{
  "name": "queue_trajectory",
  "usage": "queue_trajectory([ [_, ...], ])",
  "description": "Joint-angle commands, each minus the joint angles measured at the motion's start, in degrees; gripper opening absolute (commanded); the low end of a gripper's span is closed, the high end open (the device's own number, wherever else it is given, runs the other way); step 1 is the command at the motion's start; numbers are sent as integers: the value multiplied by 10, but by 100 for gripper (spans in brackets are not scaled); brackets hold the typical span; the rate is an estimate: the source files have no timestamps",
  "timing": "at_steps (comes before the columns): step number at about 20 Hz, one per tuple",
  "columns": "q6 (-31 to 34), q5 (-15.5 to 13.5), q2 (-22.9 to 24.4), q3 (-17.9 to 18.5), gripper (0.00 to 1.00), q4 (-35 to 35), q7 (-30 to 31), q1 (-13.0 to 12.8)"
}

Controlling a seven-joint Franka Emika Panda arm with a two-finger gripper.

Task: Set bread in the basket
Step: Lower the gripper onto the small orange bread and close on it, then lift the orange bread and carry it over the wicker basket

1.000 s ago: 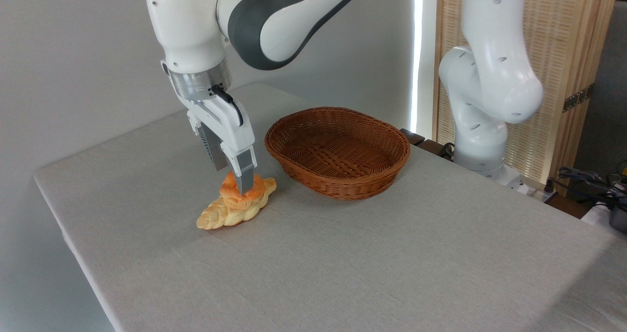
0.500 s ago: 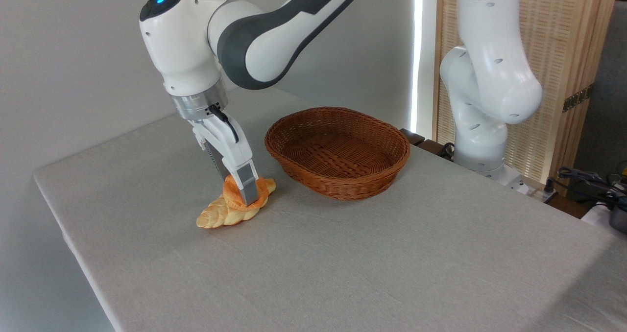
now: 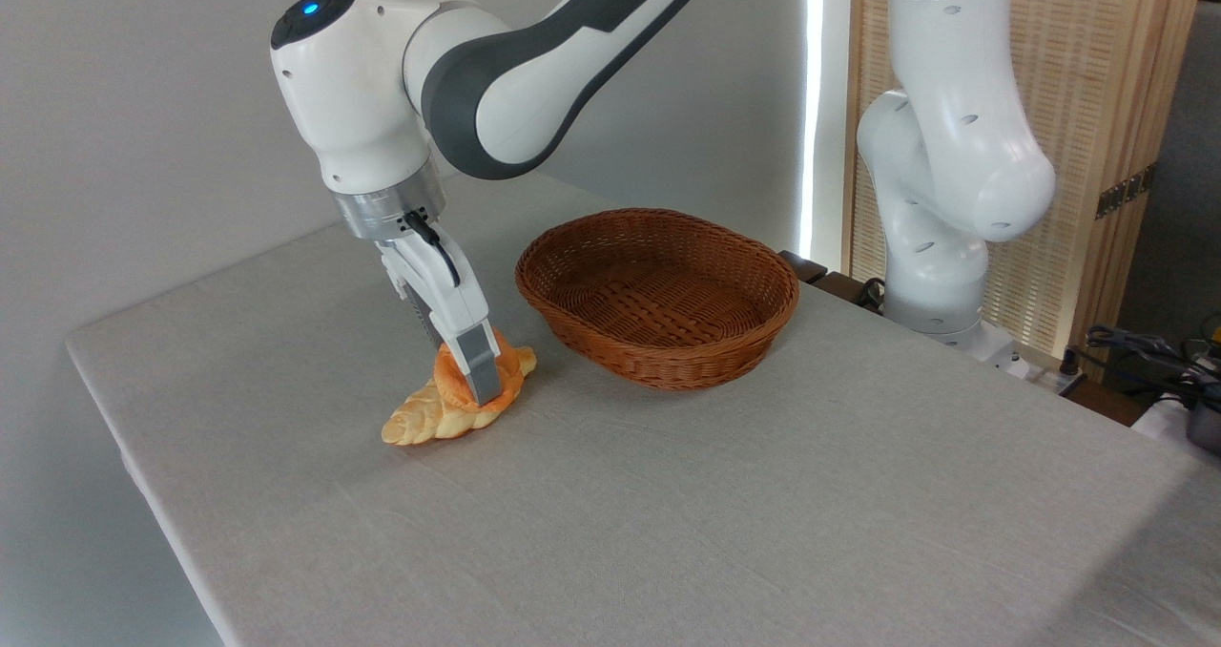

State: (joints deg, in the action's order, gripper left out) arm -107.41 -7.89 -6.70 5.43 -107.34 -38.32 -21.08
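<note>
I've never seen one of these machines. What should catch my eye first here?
The big white arm reaching down from the upper left, its jaws around an orange bun lying against a pale braided loaf. Right of them sits an empty wicker basket on the grey table.

Dim, uneven daylight fills the scene. A glaring white strip [image 3: 814, 103] of light burns out beside the wooden screen [image 3: 1097, 151]. Shadows on the table [image 3: 668, 532] are soft, and focus is sharp.

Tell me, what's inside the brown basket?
Nothing shows inside the wicker basket, only its woven bottom. The near wall hides a strip of the floor. The orange bun sits outside on the braided loaf, at the gripper.
</note>
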Motion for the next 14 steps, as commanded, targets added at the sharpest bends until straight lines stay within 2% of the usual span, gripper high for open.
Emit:
queue_trajectory([
  [1, 4, -5, 2, 5, 42, 3, -12, -1],
  [6, 4, -5, 5, 5, 43, 4, -14, 0],
  [9, 11, -6, 23, 18, 45, 10, -13, 1],
  [14, 32, -7, 52, 16, 48, 9, -5, -1],
])
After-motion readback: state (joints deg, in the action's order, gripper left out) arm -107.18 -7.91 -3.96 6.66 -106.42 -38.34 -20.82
